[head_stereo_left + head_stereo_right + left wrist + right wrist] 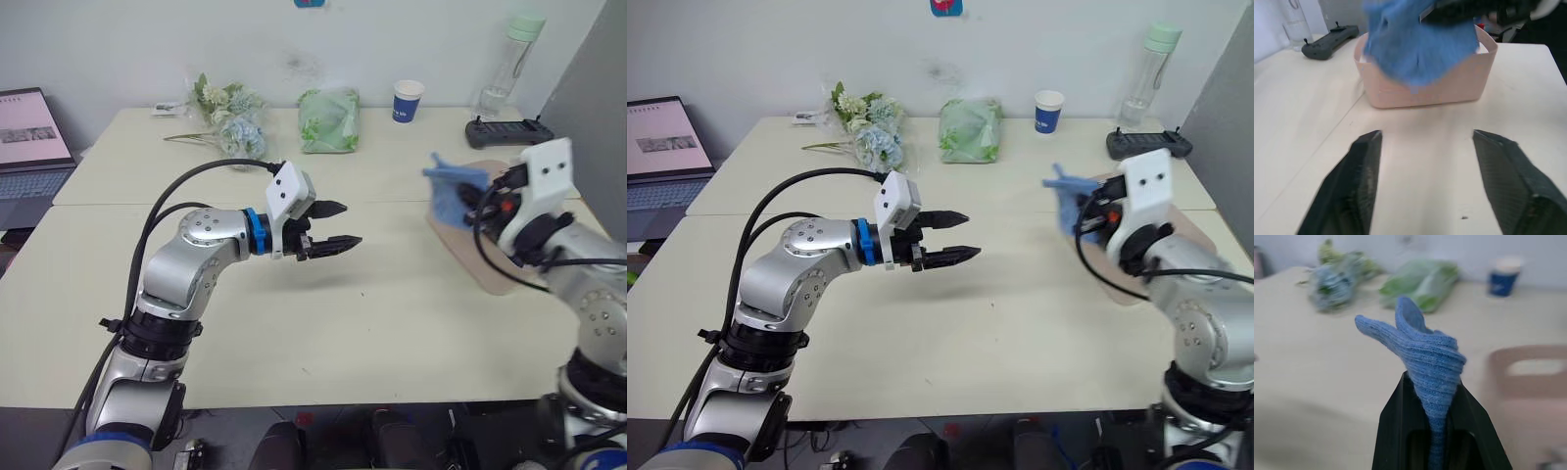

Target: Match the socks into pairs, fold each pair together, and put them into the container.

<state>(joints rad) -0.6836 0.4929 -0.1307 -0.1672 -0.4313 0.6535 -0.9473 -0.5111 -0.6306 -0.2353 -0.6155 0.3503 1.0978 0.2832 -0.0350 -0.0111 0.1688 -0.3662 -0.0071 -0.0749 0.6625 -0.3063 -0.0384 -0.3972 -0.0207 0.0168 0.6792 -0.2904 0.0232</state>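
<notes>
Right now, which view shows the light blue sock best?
The right wrist view: the light blue sock sits pinched between the right gripper fingers. The eye views show it smaller; the left wrist view shows it before the container.

My left arm bends at the elbow and reaches forward across my front, forearm roughly level. My left gripper [331, 225] points to my right, its two black fingers [1359, 186] spread wide apart with nothing between them. My right arm is folded up at my right side, wrist raised. My right gripper [1432, 396] has its fingers pinched tight on a bunched blue sock [1425, 357], held up above the table.
</notes>
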